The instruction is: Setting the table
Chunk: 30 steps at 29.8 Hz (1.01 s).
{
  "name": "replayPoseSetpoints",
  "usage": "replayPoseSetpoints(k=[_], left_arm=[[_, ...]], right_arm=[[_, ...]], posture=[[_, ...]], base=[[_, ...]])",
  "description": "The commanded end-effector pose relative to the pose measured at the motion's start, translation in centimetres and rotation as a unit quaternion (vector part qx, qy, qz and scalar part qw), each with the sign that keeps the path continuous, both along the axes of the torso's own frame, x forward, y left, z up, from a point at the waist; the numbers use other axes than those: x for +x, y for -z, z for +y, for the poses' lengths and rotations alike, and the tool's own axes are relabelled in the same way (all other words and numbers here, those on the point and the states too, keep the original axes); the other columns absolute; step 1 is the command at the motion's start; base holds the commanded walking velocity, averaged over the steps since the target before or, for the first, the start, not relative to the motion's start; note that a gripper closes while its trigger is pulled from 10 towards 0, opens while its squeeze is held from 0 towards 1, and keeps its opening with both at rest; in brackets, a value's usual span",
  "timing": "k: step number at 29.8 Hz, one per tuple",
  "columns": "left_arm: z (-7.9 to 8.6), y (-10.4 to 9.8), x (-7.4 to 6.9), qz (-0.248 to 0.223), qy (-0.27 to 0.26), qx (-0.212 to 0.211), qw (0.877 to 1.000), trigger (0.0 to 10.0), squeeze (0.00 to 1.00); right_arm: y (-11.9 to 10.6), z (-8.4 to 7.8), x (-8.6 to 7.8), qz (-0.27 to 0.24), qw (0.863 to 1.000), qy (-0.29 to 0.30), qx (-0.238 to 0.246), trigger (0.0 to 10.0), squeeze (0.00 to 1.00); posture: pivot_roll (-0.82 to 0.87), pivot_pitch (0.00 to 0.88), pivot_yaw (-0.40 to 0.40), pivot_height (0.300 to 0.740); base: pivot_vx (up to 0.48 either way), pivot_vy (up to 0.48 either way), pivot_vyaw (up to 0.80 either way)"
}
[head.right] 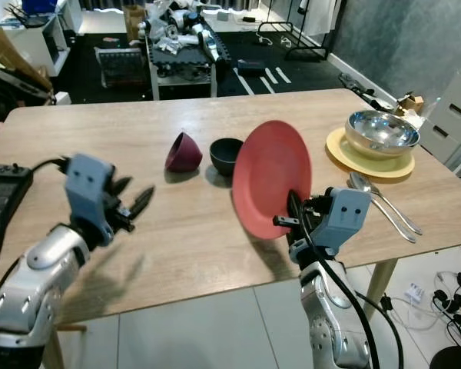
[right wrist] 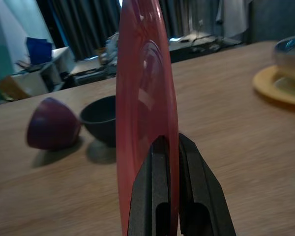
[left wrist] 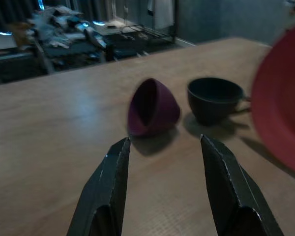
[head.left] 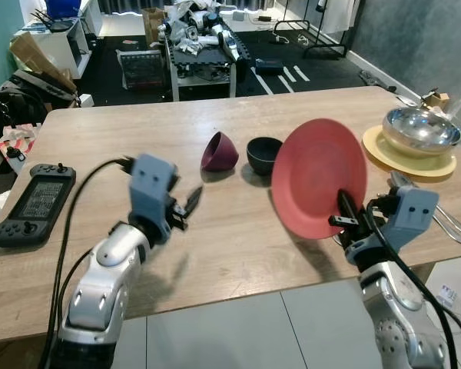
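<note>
Right gripper [head.left: 344, 214], lower right of frame, is clamped on the red plate [head.left: 320, 176], held on edge above the tabletop [head.left: 238, 231]; next it needs tilting flat and setting down. Left gripper [left wrist: 162, 184], fingers apart, faces the purple bowl [left wrist: 152, 106].

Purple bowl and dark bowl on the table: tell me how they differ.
The purple bowl lies tipped on its side, mouth facing sideways; the dark bowl stands upright, mouth up. The purple bowl tapers to a narrow base; the dark bowl is rounder. Both are small, sit side by side on the wooden table, untouched by either end effector.
</note>
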<state>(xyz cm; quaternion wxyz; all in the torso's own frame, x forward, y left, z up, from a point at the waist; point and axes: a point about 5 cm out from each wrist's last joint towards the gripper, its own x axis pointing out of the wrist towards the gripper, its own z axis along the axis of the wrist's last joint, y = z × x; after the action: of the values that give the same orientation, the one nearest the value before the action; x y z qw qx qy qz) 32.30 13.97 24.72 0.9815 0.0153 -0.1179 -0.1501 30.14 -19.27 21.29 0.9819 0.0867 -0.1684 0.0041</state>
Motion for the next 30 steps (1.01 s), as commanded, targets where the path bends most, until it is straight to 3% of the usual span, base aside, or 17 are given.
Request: replayPoseSetpoints(k=[1,14,30], left_arm=[[0.5,0.7,0.3,0.021,-0.013,-0.014,1.0,10.0,0.0],[1.2,0.5,1.1,0.023,-0.051,-0.034,0.998,10.0,0.0],[0.9,1.0,1.3,0.028,-0.046,-0.021,0.998,10.0,0.0]], right_arm=[[0.0,-0.1,-0.1,-0.007,1.0,0.011,-0.005,10.0,0.0],[0.6,0.0,0.2,-0.001,1.0,0.017,-0.002,10.0,0.0],[1.2,-0.4,0.4,0.016,1.0,0.024,0.008,10.0,0.0]], posture=[[0.12,0.152,0.063,0.74],[0.11,0.136,0.059,0.74],[0.11,0.121,0.058,0.74]], base=[[0.0,0.0,0.0],[0.0,0.0,0.0],[0.0,0.0,-0.1]])
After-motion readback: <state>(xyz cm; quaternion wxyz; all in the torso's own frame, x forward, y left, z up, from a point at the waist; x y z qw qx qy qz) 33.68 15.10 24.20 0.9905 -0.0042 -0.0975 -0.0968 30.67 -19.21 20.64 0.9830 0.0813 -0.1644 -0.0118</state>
